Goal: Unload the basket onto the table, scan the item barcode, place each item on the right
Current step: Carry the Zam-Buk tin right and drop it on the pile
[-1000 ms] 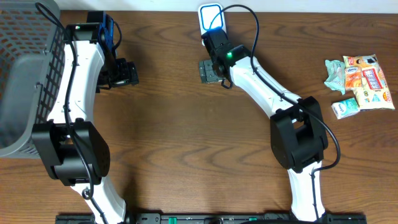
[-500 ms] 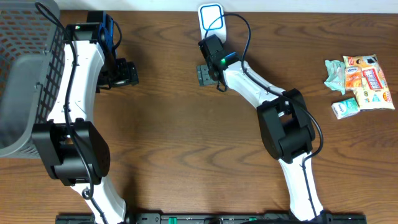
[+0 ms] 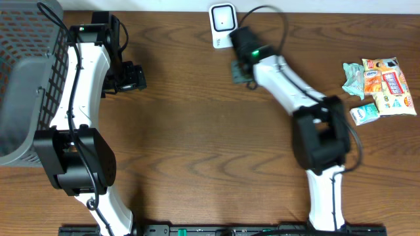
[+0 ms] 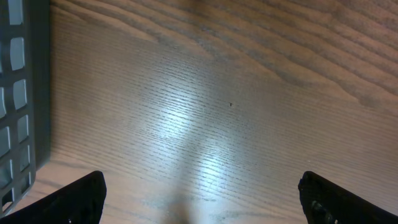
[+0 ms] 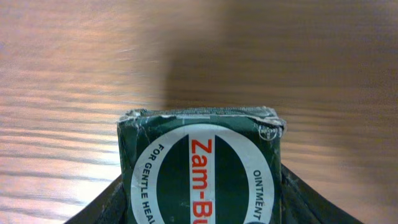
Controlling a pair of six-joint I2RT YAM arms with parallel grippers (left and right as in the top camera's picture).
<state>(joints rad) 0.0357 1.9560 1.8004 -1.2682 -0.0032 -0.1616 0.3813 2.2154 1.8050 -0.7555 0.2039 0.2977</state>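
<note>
The item is a dark green Zam-Buk ointment box [image 5: 202,168] with a white ring and red lettering. My right gripper [image 5: 202,202] is shut on it, with one dark finger [image 5: 102,208] against each side. No barcode shows on the face I see. From above, the box [image 3: 237,73] and right gripper [image 3: 240,68] hang just below and right of the white barcode scanner [image 3: 223,18] at the table's far edge. My left gripper [image 3: 134,77] stands wide open and empty over bare wood, its fingertips [image 4: 81,199] far apart.
A grey mesh basket [image 3: 26,72] fills the far left, and its wall [image 4: 25,93] shows beside the left gripper. Several snack packets [image 3: 384,85] lie at the right edge. Its own cable loops over the right arm.
The right arm has swung to the right, carrying the green box from below the scanner to below and right of it. Its jaws have closed onto the box. The left arm stayed still.
</note>
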